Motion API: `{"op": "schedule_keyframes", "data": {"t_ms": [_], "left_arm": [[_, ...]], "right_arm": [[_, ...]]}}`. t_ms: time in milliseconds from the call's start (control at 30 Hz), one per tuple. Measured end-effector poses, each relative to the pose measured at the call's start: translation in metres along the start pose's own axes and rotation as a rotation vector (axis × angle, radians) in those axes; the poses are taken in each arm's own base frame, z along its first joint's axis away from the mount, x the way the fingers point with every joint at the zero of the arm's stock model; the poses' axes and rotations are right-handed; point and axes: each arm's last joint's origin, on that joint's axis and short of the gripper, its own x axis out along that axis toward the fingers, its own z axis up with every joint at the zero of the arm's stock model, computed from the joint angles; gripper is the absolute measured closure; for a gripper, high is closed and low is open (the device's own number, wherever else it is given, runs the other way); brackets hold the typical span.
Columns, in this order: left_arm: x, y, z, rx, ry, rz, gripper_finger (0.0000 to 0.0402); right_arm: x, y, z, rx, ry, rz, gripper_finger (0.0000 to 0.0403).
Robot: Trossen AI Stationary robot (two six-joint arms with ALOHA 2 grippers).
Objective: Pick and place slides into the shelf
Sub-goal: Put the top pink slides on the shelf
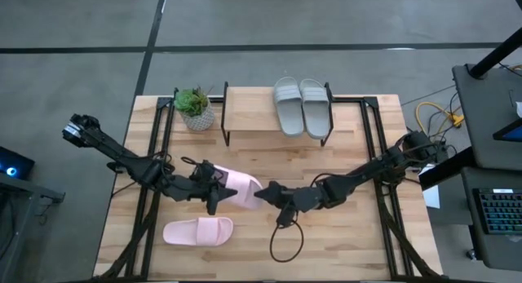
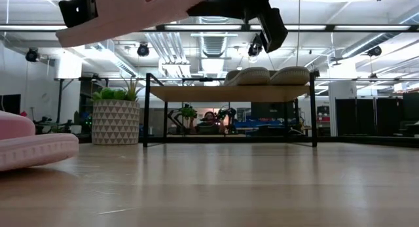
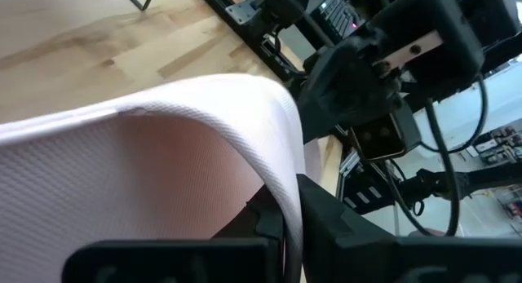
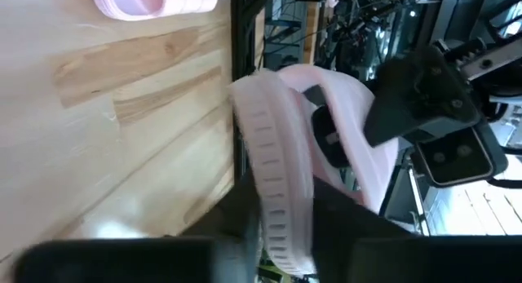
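Note:
A pale pink slide [image 1: 237, 185] is held up over the table's middle, between my two grippers. In the low view this slide [image 2: 124, 11] is high above the table. My left gripper [image 1: 214, 191] is shut on its strap, on the left. My right gripper [image 1: 263, 193] is shut on its right end. The second pink slide [image 1: 198, 231] lies flat on the table near the front left. The grey-beige pair [image 1: 300, 105] lies side by side on top of the shelf [image 1: 249, 112] at the far edge. My left gripper holds the pink slide's wide strap at its edge [image 3: 287, 173], one finger under the strap and one outside it. It comes about level from the table's left. The slide is lifted clear of the table. My right gripper pinches the end of the slide's sole, by its ribbed rim [image 4: 273, 193], between its two fingers. It comes about level from the table's right. The slide is seen edge-on between the fingers, and its strap [image 4: 359, 144] bulges to one side.
A potted plant [image 1: 194, 108] stands left of the shelf. A black cable loop [image 1: 285, 238] hangs from my right gripper, above the table. Black frame rails [image 1: 157, 152] run along the table's left and right sides.

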Motion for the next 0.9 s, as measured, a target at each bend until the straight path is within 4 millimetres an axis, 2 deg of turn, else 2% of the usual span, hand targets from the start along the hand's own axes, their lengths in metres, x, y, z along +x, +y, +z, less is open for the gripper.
{"op": "schedule_keyframes", "data": {"t_ms": [67, 100, 267, 400, 500, 700, 900], "left_arm": [[0.0, -0.001, 0.001, 0.0, -0.006, -0.005, 0.0402], [0.0, -0.001, 0.001, 0.008, -0.007, -0.007, 0.0402], [0.0, -0.001, 0.001, 0.058, -0.017, -0.008, 0.0402], [0.0, -0.001, 0.002, 0.177, -0.056, 0.018, 0.0385], [0.0, 0.0, 0.003, 0.276, -0.087, 0.049, 0.0351], [-0.003, 0.001, 0.008, 0.455, -0.164, 0.133, 0.0252], [-0.017, 0.001, 0.019, 0.652, -0.242, 0.205, 0.0181]], "right_arm": [[0.0, 0.001, 0.0, -0.003, -0.003, 0.004, 0.0368], [0.0, 0.001, 0.0, -0.006, -0.003, 0.004, 0.0375], [0.0, 0.0, 0.0, 0.0, -0.002, 0.002, 0.0375], [0.0, 0.0, 0.0, 0.009, 0.002, -0.002, 0.0375], [0.0, 0.0, -0.001, 0.019, 0.017, -0.004, 0.0377], [-0.001, -0.001, -0.003, 0.077, 0.092, -0.019, 0.0379], [-0.002, -0.003, -0.006, 0.151, 0.171, -0.042, 0.0379]]}}
